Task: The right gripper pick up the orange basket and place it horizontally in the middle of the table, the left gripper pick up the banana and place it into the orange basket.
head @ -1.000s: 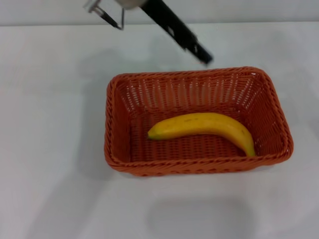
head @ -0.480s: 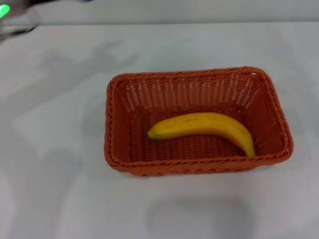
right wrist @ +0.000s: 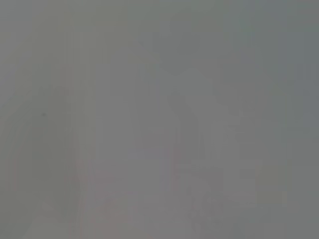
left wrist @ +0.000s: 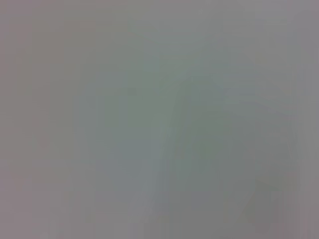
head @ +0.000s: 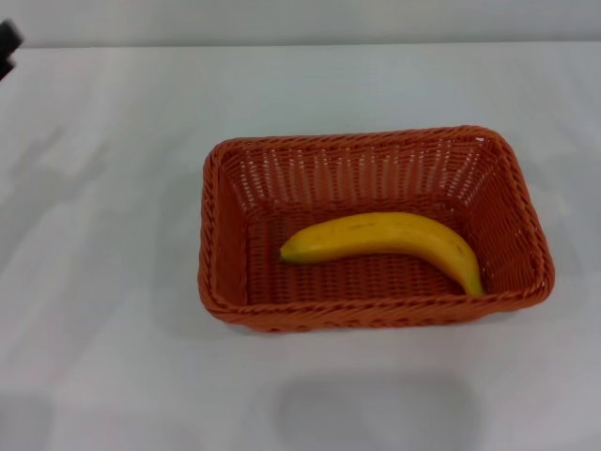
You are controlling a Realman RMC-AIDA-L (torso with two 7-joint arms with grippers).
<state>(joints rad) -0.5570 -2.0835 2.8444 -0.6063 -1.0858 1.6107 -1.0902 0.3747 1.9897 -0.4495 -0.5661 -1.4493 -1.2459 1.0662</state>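
Observation:
The orange basket (head: 512, 202) lies lengthwise across the middle of the white table (head: 103, 282) in the head view. The yellow banana (head: 385, 235) rests on the basket's floor, curved, with one end near the right wall. Nothing touches either of them. A small black piece of my left gripper (head: 6, 45) shows at the far left edge of the head view, well away from the basket. My right gripper is out of view. Both wrist views show only a plain grey surface.
White tabletop surrounds the basket on all sides, and its far edge meets a pale wall (head: 300, 19) at the back.
My left arm has pulled back from above the basket to the far left edge of the head view. The basket and banana have stayed where they were.

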